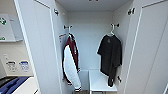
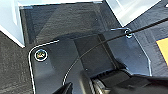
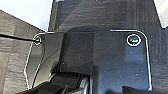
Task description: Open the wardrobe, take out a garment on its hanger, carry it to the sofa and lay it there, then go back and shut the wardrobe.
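Both doors of the wardrobe (image 1: 37, 47) stand wide, revealing two garments: one black garment (image 1: 110, 56) on one white hanger (image 1: 111, 32), one maroon jacket (image 1: 71, 62) well apart. Open space separates them above a low shelf (image 1: 100, 82). Both end effectors are open.

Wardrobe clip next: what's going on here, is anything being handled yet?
Nothing is being handled in this frame. The wardrobe stands with both doors swung open in front of the robot. Inside, the black garment hangs on its white hanger from a hook on the right-hand side, and a maroon jacket with white sleeves hangs on the left. A low white shelf sits beneath the black top. The wrist views look down at the robot's black base and a wood-grain floor.
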Robot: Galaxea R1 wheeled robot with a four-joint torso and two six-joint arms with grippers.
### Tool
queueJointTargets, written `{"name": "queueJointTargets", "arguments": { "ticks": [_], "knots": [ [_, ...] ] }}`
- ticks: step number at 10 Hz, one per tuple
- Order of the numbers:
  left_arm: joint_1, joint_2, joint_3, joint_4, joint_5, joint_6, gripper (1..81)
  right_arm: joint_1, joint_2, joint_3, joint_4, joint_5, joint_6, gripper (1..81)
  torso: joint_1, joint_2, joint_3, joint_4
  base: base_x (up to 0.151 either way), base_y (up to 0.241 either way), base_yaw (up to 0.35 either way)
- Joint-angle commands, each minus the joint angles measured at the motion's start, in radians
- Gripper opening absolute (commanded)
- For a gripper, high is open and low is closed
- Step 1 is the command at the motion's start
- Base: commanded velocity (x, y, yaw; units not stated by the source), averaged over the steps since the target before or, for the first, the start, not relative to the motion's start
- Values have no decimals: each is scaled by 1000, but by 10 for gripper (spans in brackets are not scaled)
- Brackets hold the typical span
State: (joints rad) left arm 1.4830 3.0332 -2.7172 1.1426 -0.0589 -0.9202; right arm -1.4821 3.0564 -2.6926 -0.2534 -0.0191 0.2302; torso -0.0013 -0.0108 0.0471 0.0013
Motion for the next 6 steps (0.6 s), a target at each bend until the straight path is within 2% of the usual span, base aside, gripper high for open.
{"name": "queueJointTargets", "arguments": {
  "ticks": [1, 5, 6],
  "knots": [
    [-62, -2, 4, 9, 36, 3, 811, 64, 8, 4, 14, -42, 1, 811, 1, 0, 0, 0, 0, 0, 0],
    [-59, -5, 4, 9, 36, 3, 811, 62, 12, 4, 14, -42, 1, 811, 1, 0, 0, 0, 0, 0, 0],
    [-57, -5, 4, 9, 36, 4, 811, 61, 12, 4, 14, -42, 3, 811, 1, 0, 0, 0, 67, 0, 0]
  ]
}}
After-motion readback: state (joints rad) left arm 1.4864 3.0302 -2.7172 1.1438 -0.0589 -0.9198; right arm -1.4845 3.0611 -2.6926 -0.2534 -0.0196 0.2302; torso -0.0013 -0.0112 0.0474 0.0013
